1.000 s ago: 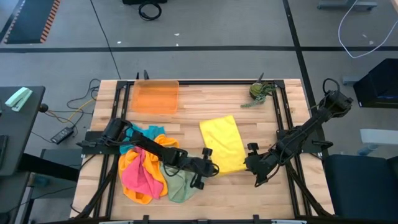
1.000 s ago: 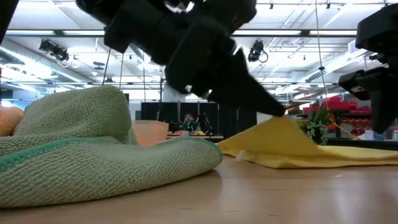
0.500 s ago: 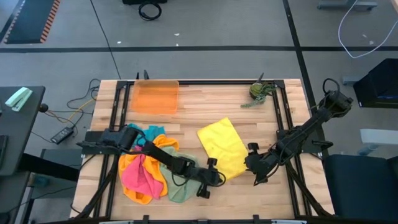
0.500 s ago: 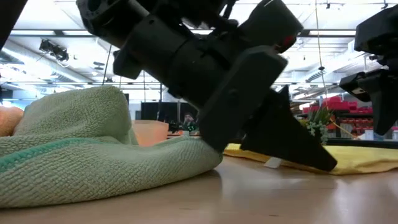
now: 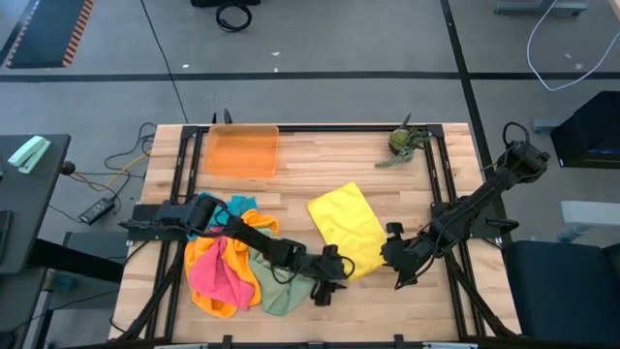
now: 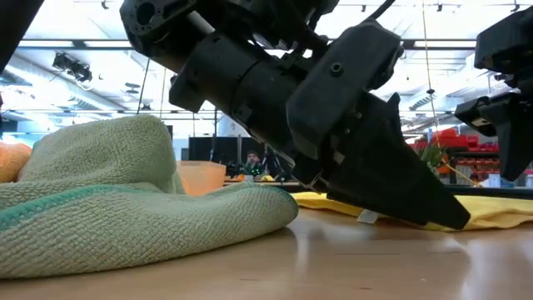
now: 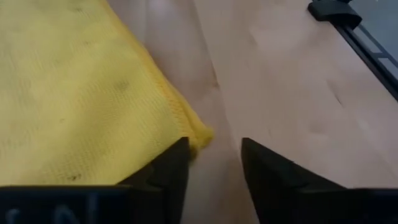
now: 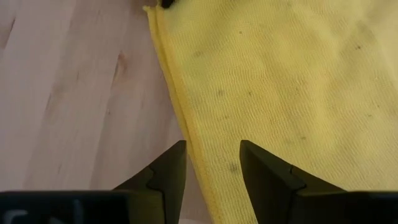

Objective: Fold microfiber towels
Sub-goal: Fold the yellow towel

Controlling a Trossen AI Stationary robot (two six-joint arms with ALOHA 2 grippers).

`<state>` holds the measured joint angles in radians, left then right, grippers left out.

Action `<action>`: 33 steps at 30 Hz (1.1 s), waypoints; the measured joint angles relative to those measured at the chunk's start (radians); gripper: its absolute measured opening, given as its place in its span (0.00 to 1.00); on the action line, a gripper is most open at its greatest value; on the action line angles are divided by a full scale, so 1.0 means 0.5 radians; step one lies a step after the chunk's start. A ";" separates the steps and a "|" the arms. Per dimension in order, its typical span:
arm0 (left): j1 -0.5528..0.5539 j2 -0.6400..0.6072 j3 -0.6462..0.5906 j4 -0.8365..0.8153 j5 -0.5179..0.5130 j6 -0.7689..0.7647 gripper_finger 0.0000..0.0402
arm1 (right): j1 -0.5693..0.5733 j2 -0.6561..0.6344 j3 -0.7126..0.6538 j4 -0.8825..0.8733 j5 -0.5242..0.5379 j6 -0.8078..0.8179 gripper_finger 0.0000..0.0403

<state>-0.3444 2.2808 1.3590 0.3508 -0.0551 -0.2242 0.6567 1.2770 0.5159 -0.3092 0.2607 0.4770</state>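
I work in a robotics lab or workshop hall: my wooden desk (image 5: 310, 170) sits in a black frame on grey concrete floor (image 5: 320, 92) with taped lines, loose cables (image 5: 557, 44), and ceiling strip lights (image 6: 50, 42) overhead.

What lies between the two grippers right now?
In the high view, the near end of the folded yellow microfiber towel lies between the left gripper and the right gripper; nothing else is there.
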 joint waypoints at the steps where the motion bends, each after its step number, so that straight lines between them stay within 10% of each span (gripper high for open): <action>1: 0.000 -0.002 0.000 0.003 0.000 0.005 0.44 | 0.000 0.000 0.000 0.000 0.000 0.000 0.39; 14: -0.091 -0.007 0.413 -0.491 -0.201 0.436 0.46 | 0.000 0.000 0.000 0.000 0.000 0.024 0.39; 33: -0.038 0.177 0.429 -0.456 -0.317 0.092 0.49 | 0.000 -0.001 0.000 -0.008 -0.001 0.009 0.39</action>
<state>-0.3634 2.3695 1.5733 0.1228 -0.2135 -0.1781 0.6567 1.2766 0.5159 -0.3131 0.2604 0.4813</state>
